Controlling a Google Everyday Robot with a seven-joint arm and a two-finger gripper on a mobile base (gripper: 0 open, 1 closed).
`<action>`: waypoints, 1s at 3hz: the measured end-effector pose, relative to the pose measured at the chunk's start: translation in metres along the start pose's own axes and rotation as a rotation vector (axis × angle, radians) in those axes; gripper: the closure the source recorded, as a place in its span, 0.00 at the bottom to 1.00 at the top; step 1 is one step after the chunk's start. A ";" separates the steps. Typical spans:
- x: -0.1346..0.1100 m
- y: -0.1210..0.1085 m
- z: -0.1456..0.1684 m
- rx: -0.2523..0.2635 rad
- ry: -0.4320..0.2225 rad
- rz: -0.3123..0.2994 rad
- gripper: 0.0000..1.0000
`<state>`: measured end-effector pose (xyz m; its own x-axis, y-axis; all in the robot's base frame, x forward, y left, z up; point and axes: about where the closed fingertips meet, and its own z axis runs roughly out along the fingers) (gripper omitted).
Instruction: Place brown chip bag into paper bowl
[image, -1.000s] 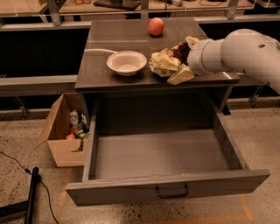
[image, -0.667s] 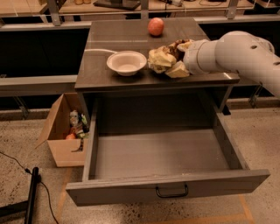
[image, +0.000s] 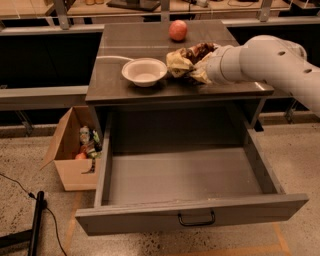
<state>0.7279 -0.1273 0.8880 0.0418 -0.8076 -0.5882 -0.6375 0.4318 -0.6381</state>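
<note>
Speckled flooring at left is carrying an open cardboard box (image: 67, 167) beside the pulled-out drawer (image: 190, 175). Up on the dark tabletop (image: 125, 45), the paper bowl (image: 144, 71) is sitting just left of the brown chip bag (image: 181, 61); the gripper (image: 198, 67) is clamping its jaws on that bag, the white arm (image: 270, 60) reaching in level from the right

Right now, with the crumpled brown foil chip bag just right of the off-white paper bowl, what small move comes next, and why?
Probably finish closing the gripper on the crumpled brown foil chip bag beside the round off-white paper bowl. The gripper is at the bag's right side, and the bag sits beside the bowl's right rim, not above it.
</note>
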 end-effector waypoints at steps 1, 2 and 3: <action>0.001 0.001 -0.013 -0.013 0.011 0.022 1.00; -0.004 0.003 -0.034 -0.038 0.007 0.038 1.00; -0.016 0.028 -0.071 -0.124 -0.010 0.061 1.00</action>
<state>0.6553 -0.1311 0.9148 0.0070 -0.7772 -0.6292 -0.7290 0.4268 -0.5352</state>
